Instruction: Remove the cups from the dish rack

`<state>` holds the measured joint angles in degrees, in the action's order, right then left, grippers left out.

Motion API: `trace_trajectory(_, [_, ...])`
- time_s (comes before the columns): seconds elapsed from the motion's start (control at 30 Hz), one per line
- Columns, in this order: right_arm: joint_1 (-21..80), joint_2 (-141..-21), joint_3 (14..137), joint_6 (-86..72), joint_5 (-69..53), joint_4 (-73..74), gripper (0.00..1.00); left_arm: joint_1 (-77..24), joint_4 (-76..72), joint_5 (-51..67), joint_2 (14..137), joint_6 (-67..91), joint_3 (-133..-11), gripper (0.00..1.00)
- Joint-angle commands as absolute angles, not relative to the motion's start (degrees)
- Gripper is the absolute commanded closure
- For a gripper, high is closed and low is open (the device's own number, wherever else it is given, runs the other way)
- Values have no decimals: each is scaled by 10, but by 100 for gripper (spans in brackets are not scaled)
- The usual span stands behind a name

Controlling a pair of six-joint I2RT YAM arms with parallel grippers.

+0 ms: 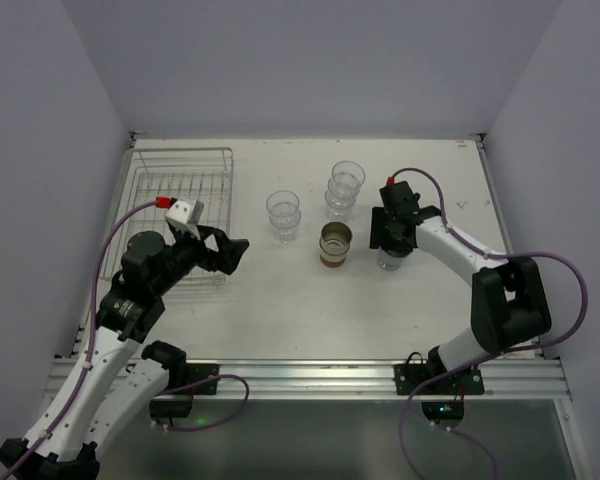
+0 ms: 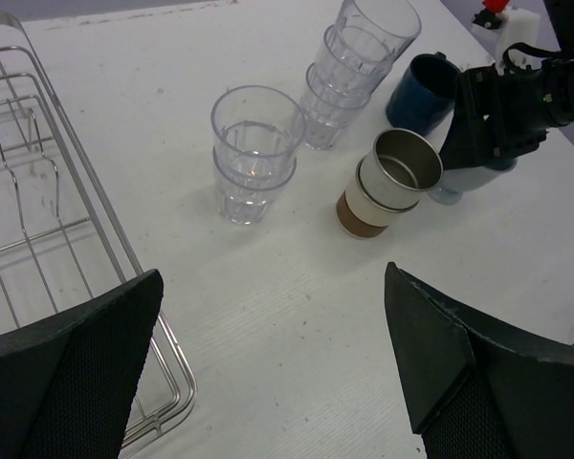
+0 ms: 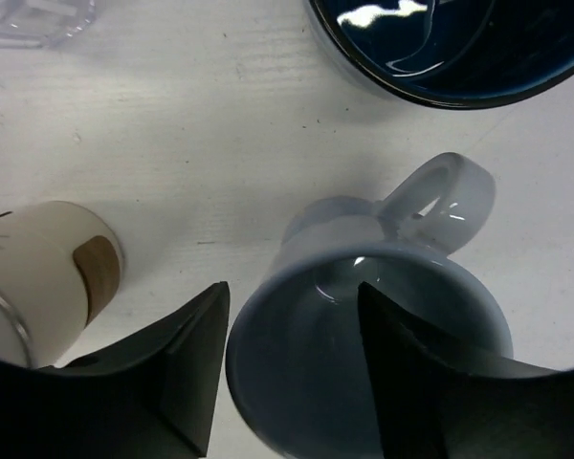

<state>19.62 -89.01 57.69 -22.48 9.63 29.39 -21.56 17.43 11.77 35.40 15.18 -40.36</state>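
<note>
Right gripper [image 3: 292, 296] stands parted astride the rim of the pale blue mug [image 3: 306, 368]; a skewed withdrawal could topple it against the adjacent navy mug [image 3: 440, 48]. Left gripper [image 2: 273, 277]: wide open, empty.

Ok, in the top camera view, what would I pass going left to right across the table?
dish rack → two clear cups → tan cups → right tool. The taller clear stack lines up with the tan cups, so it is left out.
</note>
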Motion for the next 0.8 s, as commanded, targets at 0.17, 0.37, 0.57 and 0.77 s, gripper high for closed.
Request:
trace_trajectory(0.17, [198, -723, 606, -220, 76, 292, 26, -217, 167, 83, 359, 136, -403, 0])
trace_trajectory(0.37, [197, -470, 552, -218, -3, 184, 1, -217, 159, 103, 352, 143, -429, 0])
trace_trajectory(0.57, [198, -240, 483, -236, -1, 64, 1, -217, 136, 100, 344, 169, -494, 0])
trace_trajectory(0.77, [197, -141, 459, -235, 68, 70, 1, -217, 133, 46, 340, 179, -523, 0])
